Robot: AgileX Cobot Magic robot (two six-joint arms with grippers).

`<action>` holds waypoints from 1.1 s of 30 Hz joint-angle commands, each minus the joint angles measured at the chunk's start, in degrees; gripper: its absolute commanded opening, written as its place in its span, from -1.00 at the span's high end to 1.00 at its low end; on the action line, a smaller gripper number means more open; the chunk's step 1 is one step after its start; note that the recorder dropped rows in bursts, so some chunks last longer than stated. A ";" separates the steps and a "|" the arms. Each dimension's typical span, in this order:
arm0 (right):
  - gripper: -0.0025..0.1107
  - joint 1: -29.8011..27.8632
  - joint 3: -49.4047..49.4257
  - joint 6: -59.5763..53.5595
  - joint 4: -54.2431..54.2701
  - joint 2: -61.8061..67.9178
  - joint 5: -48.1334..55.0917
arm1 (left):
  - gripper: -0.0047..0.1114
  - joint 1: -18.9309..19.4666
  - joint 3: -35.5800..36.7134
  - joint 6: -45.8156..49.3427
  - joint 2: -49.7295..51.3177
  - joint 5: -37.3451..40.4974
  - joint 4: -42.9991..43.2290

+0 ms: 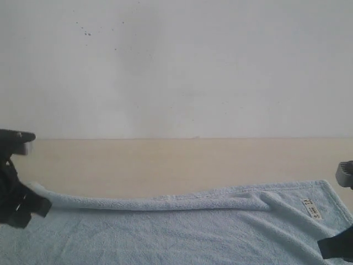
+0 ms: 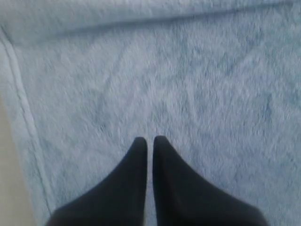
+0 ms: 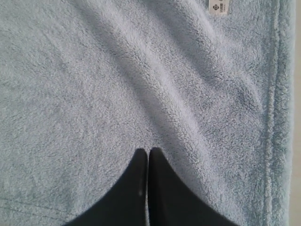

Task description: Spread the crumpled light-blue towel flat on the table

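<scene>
The light-blue towel (image 1: 182, 232) lies over the near part of the beige table (image 1: 165, 160). Its far edge is folded back on itself into a long rolled ridge (image 1: 165, 203) that runs from the left side almost to the right. A diagonal crease runs down from the ridge's right end. The white label (image 1: 312, 210) sits near the far right corner. My left gripper (image 1: 25, 208) hangs at the towel's left edge, and in the left wrist view this gripper (image 2: 149, 140) is shut with nothing in it, over flat cloth (image 2: 188, 84). My right gripper (image 1: 336, 248) is at the near right, shut and holding nothing (image 3: 148, 151), over the towel (image 3: 117, 84) near the label (image 3: 217, 6).
A white wall (image 1: 176, 66) rises behind the table's far edge. Bare tabletop shows beyond the towel, as a strip beside its left hem (image 2: 9, 188), and as a sliver past its right hem (image 3: 296, 197).
</scene>
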 commanded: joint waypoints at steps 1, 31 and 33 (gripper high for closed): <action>0.96 -0.47 -0.17 -1.36 0.94 -0.13 -1.16 | 0.84 -0.34 6.80 1.30 -0.66 -1.20 -1.03; 0.96 -0.47 -0.17 -3.91 7.33 -0.23 0.43 | 0.84 -0.23 19.64 -2.41 -0.40 -5.93 5.61; 0.96 -0.47 -0.17 -4.36 7.76 -0.23 0.43 | 0.84 -0.23 20.19 -2.41 0.33 -5.51 5.61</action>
